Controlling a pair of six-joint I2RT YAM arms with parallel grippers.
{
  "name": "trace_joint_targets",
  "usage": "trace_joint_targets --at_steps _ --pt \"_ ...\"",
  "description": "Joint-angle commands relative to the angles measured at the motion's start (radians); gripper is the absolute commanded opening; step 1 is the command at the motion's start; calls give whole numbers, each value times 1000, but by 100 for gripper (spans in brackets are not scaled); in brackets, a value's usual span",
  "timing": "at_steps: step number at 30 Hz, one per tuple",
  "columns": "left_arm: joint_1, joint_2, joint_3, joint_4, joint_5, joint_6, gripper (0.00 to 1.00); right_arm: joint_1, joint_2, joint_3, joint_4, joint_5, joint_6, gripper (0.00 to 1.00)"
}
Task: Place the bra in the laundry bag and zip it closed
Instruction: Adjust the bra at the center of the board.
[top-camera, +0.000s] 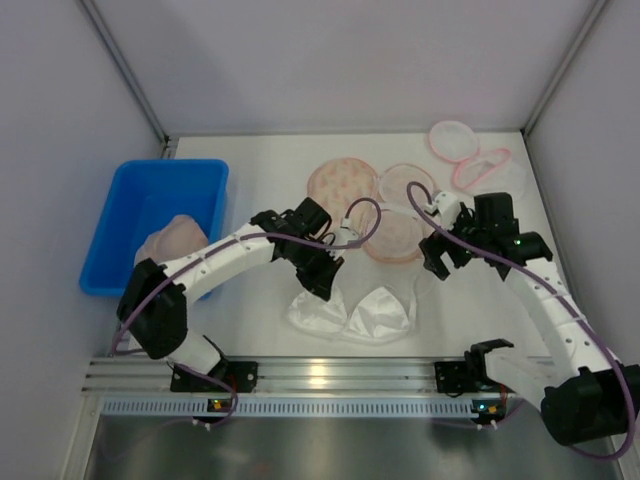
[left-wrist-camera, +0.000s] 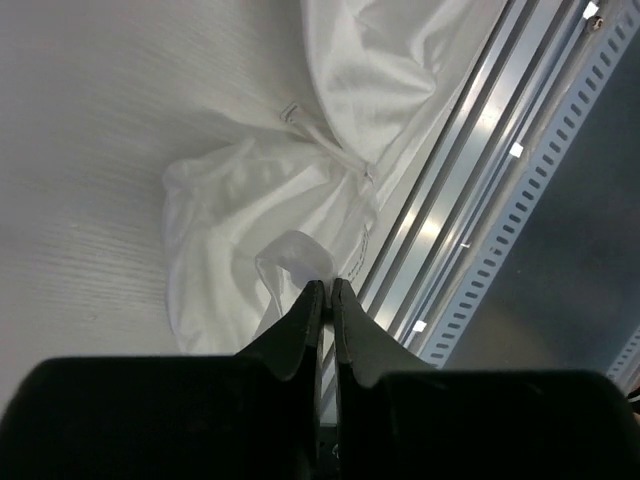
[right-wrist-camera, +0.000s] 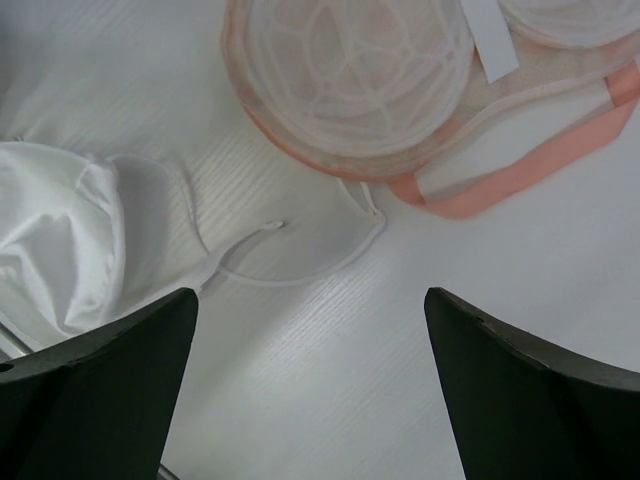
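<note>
A white bra (top-camera: 350, 315) lies crumpled near the table's front edge, its cups (left-wrist-camera: 240, 220) spread side by side. My left gripper (top-camera: 322, 280) hangs just above it. Its jaws are pinched almost together on a raised fold of the bra's fabric (left-wrist-camera: 295, 250) at my left gripper's (left-wrist-camera: 327, 285) tips. A pink mesh laundry bag (top-camera: 395, 235) lies flat at mid-table, its orange-trimmed rim (right-wrist-camera: 350, 80) in the right wrist view. My right gripper (top-camera: 435, 255) hovers open beside it. Only bare table lies between my right gripper's (right-wrist-camera: 310, 295) fingers, and a thin bra strap (right-wrist-camera: 290, 265) curls just beyond them.
More round pink mesh bags (top-camera: 345, 185) lie behind, and another pair (top-camera: 465, 150) sits at the back right. A blue bin (top-camera: 175, 168) at the left holds a pale pink garment (top-camera: 175, 240). The aluminium rail (top-camera: 330, 375) runs along the front edge, close under the bra.
</note>
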Motion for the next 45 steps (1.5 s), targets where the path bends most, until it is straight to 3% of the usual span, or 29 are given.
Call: trace_joint_targets --at_steps 1,4,7,12,20,25,34,37,42,45 --pt "-2 79 -6 120 24 -79 18 -47 35 62 -35 -113 46 94" --pt "-2 82 0 122 60 -74 35 -67 94 61 -61 -145 63 86" --pt "-8 9 6 123 41 -30 45 -77 140 55 -66 -171 83 79" --pt "-95 -88 -63 126 -78 10 45 -100 209 76 -44 -217 138 72" --pt "-311 10 -100 165 -225 12 43 -149 333 108 -93 -311 229 70" --pt "-345 134 -29 172 -279 4 43 -143 362 115 -81 -381 278 68" --pt "-359 217 12 206 -290 -22 41 -110 434 101 -46 -476 347 62" --pt "-359 232 22 206 -282 -28 37 -99 460 72 5 -525 408 58" --pt "-359 219 6 203 -316 -31 2 -59 479 36 45 -568 436 52" --pt "-356 161 -21 203 -341 -31 0 -27 480 30 46 -567 427 49"
